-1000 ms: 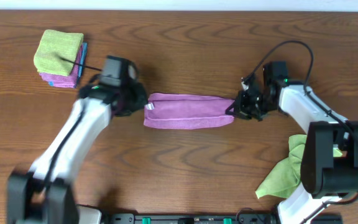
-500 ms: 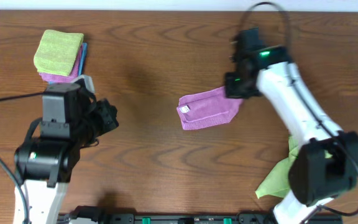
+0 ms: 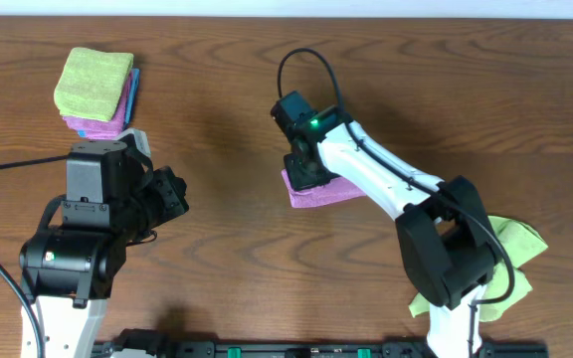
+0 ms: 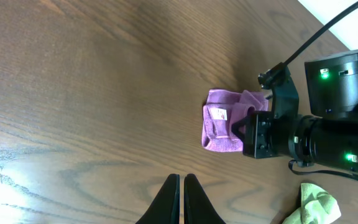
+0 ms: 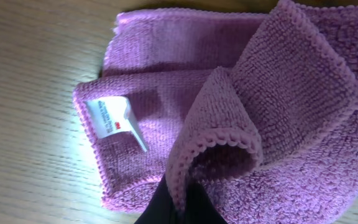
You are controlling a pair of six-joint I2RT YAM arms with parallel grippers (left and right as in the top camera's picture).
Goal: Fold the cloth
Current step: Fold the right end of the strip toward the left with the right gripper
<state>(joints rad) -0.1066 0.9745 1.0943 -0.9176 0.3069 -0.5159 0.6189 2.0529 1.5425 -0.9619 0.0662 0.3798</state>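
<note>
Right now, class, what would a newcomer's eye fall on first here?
The purple cloth lies mid-table, partly folded, one end pinched in the right gripper. A stack of folded cloths sits at the far left corner, and a crumpled green cloth lies by the right arm's base.

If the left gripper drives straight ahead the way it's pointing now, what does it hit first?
Most likely bare table: in the left wrist view the left gripper aims just beside the purple cloth that the right gripper holds. Depth is unclear; it could graze the cloth's edge.
</note>
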